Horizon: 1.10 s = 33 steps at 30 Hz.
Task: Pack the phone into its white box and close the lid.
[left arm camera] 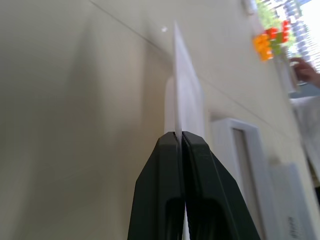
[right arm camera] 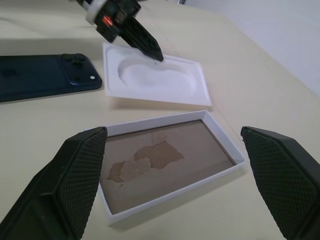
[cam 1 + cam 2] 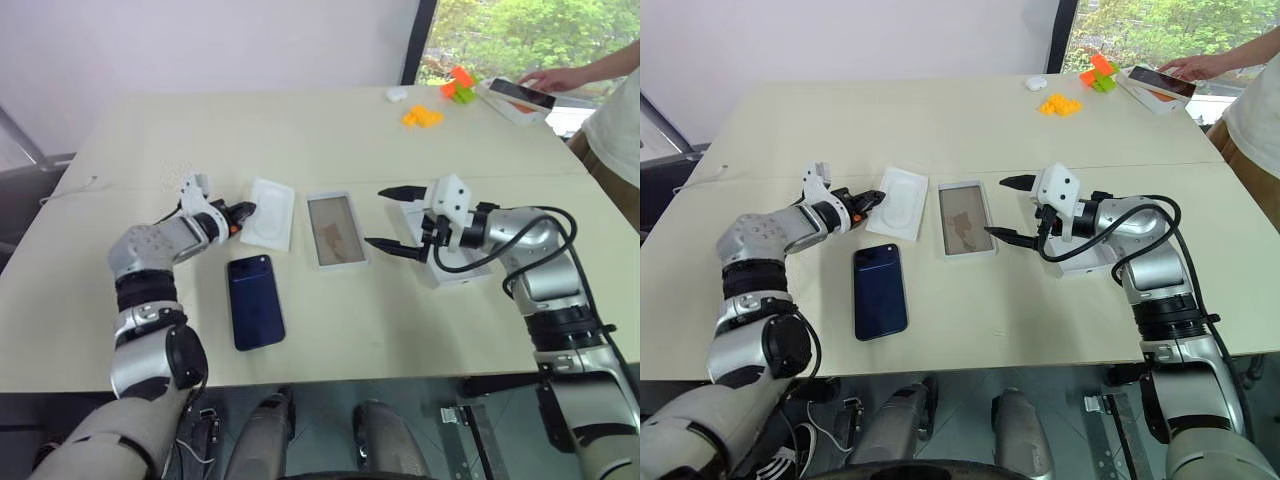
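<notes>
The dark navy phone point(image 3: 255, 300) lies flat on the table, back up, near the front edge. Behind it and to the right sits the white box point(image 3: 335, 230), open, its brownish floor bare. Left of the box is a white insert point(image 3: 272, 215) with a rounded recess. My left gripper point(image 3: 243, 211) is shut on the insert's left edge, and the sheet shows edge-on between its fingers point(image 1: 170, 165). My right gripper point(image 3: 380, 217) hovers open just right of the box, over the lid point(image 3: 455, 272), which lies partly hidden beneath that hand.
At the far right corner a person's hand point(image 3: 560, 78) rests by another phone on an orange-and-white box point(image 3: 520, 97). Orange and green blocks point(image 3: 460, 85), a yellow piece point(image 3: 422, 117) and a small white object point(image 3: 397, 94) lie nearby.
</notes>
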Available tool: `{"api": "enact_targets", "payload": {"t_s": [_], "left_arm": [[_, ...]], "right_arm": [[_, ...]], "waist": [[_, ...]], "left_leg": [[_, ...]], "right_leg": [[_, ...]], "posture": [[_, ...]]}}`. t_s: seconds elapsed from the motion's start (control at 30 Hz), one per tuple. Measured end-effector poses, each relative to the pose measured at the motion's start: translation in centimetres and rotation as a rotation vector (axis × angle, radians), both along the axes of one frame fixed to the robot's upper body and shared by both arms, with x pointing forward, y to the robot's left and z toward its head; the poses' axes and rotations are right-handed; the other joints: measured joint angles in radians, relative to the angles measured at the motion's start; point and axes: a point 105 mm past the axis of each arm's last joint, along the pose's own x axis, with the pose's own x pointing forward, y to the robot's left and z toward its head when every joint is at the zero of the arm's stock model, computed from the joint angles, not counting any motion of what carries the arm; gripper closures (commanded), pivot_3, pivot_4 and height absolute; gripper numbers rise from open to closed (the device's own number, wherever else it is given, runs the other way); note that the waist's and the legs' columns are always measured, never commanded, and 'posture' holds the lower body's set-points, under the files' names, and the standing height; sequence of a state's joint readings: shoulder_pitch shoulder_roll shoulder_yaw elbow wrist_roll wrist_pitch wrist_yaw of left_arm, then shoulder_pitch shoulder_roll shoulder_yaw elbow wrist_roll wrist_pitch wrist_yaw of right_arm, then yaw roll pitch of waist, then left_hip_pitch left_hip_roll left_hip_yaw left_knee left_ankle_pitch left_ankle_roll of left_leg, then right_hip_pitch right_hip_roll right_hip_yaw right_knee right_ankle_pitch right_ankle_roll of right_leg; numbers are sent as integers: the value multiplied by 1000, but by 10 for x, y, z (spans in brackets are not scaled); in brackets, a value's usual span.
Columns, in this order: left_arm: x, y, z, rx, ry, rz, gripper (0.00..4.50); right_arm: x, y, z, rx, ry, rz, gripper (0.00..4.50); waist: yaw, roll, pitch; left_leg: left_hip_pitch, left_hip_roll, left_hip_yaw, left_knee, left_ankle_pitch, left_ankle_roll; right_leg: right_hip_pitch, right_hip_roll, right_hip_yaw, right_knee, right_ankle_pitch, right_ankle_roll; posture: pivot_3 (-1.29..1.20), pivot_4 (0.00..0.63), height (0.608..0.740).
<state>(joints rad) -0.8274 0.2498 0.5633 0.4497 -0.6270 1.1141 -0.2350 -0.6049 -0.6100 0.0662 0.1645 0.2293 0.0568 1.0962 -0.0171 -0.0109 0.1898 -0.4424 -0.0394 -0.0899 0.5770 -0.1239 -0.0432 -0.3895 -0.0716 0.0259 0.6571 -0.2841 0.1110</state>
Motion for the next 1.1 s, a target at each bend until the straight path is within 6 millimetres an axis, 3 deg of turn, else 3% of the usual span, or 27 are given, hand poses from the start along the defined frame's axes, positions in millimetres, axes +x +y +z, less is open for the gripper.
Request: {"api": "enact_targets", "payload": {"t_s": [0.13,0.4,0.6,0.77,0.9,1.1], "left_arm": [[-15,-10,10,-51,-24,-32,4386],[-29,-8,18,-140,-39,-7,4386],[-30,-30,26,-171,-45,68,4386],[-33,-64,32,-170,-61,83,4386],[-32,-67,26,-124,-62,119,4386],[-30,-72,22,-67,-80,153,4386]], "right_arm": [[1,0,0,-7,-6,-2,0],[1,-1,-1,-9,-7,-3,0],[1,-2,-2,-19,-9,-3,0],[2,-16,-6,-64,28,-15,0],[1,-30,-6,-79,66,-32,0],[1,-29,-5,-67,69,-26,0]], "waist": [[2,0,0],[3,0,0],[8,-1,1],[8,-2,1],[3,-2,1],[7,-2,1]], "left_leg": [[0,0,0,0,0,0],[0,0,0,0,0,0],[0,-1,0,1,0,0],[0,-2,1,0,0,0],[0,-1,2,0,0,0],[-1,-1,2,0,0,0]], "right_leg": [[0,0,0,0,0,0],[0,0,0,0,0,0],[2,0,0,-2,0,-1],[2,0,0,-5,0,-1],[1,2,1,-5,0,-1],[2,1,1,-7,0,-4]], "posture": [[0,150,740],[0,150,740],[0,150,740],[0,150,740],[0,150,740],[0,150,740]]}}
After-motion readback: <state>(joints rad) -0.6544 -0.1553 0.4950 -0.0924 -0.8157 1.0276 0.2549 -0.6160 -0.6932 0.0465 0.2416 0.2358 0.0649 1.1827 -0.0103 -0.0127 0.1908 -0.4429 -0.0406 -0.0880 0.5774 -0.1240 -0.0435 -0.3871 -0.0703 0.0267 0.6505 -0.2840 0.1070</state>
